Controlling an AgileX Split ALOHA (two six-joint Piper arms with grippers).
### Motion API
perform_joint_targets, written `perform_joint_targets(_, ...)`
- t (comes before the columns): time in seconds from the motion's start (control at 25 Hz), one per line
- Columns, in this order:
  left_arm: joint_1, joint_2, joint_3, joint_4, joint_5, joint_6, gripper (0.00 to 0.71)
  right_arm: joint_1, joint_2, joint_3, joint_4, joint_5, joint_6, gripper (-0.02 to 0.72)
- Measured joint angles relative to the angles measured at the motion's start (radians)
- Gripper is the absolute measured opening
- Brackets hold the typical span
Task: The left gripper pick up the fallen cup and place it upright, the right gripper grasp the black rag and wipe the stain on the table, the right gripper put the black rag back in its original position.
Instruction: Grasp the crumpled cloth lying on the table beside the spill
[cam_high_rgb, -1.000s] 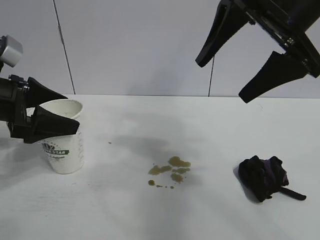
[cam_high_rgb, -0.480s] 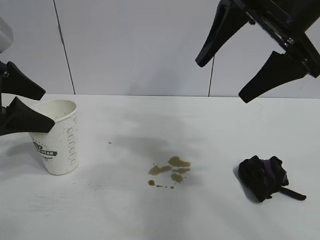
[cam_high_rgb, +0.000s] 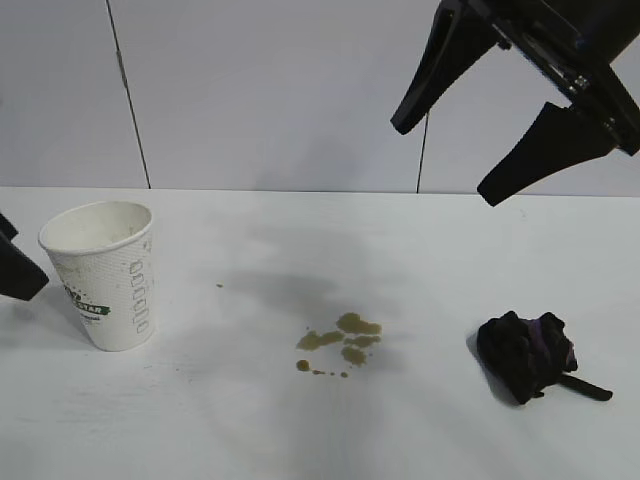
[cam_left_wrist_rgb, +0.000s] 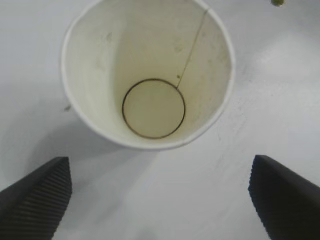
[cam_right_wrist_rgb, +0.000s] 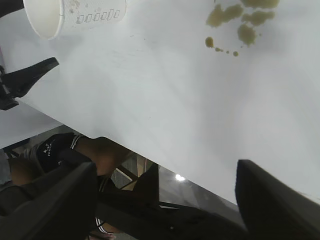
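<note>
The white paper cup (cam_high_rgb: 103, 275) with green markings stands upright at the table's left; the left wrist view looks down into it (cam_left_wrist_rgb: 150, 70), and it shows in the right wrist view (cam_right_wrist_rgb: 75, 15). My left gripper (cam_left_wrist_rgb: 160, 200) is open and empty, drawn back off the cup; only the two finger tips show at the exterior view's left edge. My right gripper (cam_high_rgb: 455, 160) is open and empty, high above the table's right half. The olive-brown stain (cam_high_rgb: 342, 342) lies mid-table and shows in the right wrist view (cam_right_wrist_rgb: 235, 22). The black rag (cam_high_rgb: 525, 355) lies crumpled at the right.
The white table (cam_high_rgb: 250, 430) ends at its front edge in the right wrist view (cam_right_wrist_rgb: 150, 155), with dark frame parts and a person's legs below it. A small brown speck (cam_high_rgb: 219, 286) lies between cup and stain. A grey panel wall stands behind.
My left gripper has let go of the upright cup and pulled back to the left, almost out of the exterior view. The cup turned slightly. The right arm has not moved.
</note>
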Motion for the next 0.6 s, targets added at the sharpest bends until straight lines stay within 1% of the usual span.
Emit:
perform_joint_targets(0.08,0.007,-0.060,0.000,0.106,-0.054,-0.286,0.688,0.000,0.000,0.000,0.000,0.001,0.000,0.524)
perform_joint_targets(0.2,0.035,-0.165,0.000,0.296,-0.090,-0.561,0.671,0.000,0.000,0.000,0.000,0.002,0.000,0.524)
perform_joint_targets(0.28,0.069,-0.247,0.001,0.441,-0.106,-0.682,0.662,0.000,0.000,0.000,0.000,0.002,0.000,0.524)
perform_joint_targets(0.4,0.150,-0.367,0.002,0.621,-0.163,-0.798,0.657,0.000,0.000,0.000,0.000,0.002,0.000,0.524)
perform_joint_targets(0.48,0.207,-0.447,0.002,0.701,-0.213,-0.825,0.657,0.000,0.000,0.000,0.000,0.002,-0.001,0.524)
perform_joint_targets(0.52,0.236,-0.493,0.003,0.729,-0.234,-0.830,0.657,0.000,0.000,0.000,0.000,0.002,-0.005,0.524)
perform_joint_targets(0.6,0.265,-0.579,0.005,0.751,-0.264,-0.841,0.657,0.000,0.000,0.000,0.000,0.002,-0.013,0.524)
